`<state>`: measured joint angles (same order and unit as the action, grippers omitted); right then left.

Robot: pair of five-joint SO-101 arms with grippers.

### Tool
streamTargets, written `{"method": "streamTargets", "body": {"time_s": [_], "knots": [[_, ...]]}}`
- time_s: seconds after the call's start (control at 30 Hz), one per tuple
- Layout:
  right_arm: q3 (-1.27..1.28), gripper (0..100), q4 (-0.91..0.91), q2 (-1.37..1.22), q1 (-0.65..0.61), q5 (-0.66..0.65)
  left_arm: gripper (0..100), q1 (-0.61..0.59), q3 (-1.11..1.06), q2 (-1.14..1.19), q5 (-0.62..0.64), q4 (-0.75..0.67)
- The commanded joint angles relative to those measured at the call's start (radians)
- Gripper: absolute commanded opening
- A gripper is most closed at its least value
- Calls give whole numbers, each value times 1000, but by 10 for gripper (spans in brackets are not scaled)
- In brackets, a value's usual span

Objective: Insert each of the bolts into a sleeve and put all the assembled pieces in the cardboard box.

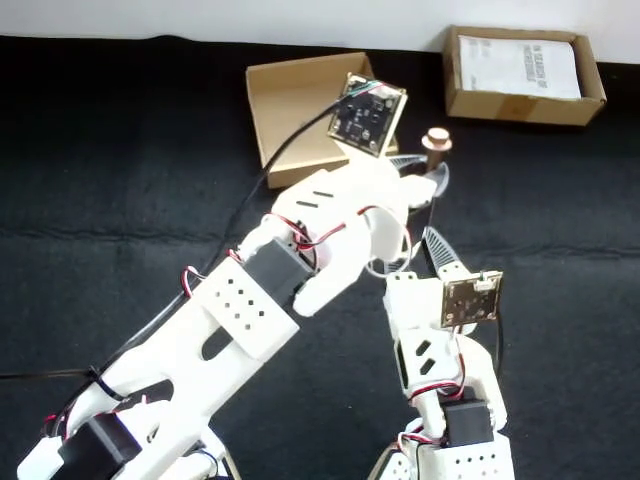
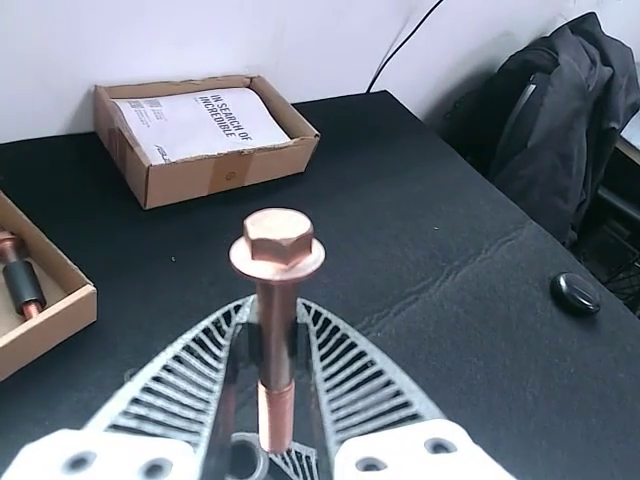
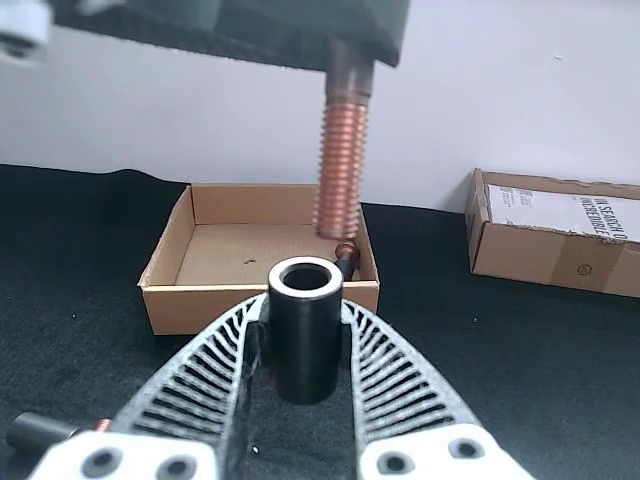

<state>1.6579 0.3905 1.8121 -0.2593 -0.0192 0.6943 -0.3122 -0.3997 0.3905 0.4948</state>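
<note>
My left gripper (image 2: 275, 312) is shut on a copper bolt (image 2: 277, 245), held upright with the hex head (image 1: 436, 140) on top. My right gripper (image 3: 305, 325) is shut on a black sleeve (image 3: 305, 335), its open bore facing up. The bolt's threaded end (image 3: 338, 170) hangs just above the sleeve's opening, slightly off its centre. Behind them lies the open cardboard box (image 3: 200, 230) (image 1: 290, 100), with one assembled piece (image 2: 20, 285) inside. In the high view the right gripper (image 1: 438, 250) sits below the left gripper (image 1: 425, 172).
A second box (image 1: 520, 70) holding a printed sheet stands at the back right. Another sleeve with a copper end (image 3: 45, 430) lies on the black cloth under the left arm. A dark jacket (image 2: 560, 120) and a small black object (image 2: 578, 293) are off to the side.
</note>
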Motion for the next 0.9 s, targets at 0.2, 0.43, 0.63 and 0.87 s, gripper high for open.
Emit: {"method": "streamTargets", "body": {"time_s": [0.2,0.43,0.63,0.87], "knots": [[139,6,-21,15,-7,-3,8,10,-73,-27,-5,-26],[136,6,-21,15,-7,-3,8,10,-168,-28,-133,-189],[136,6,-21,15,-7,-3,8,13,-203,-28,-143,-221],[136,6,-21,15,-7,-3,8,16,-274,-28,-138,-224]]}}
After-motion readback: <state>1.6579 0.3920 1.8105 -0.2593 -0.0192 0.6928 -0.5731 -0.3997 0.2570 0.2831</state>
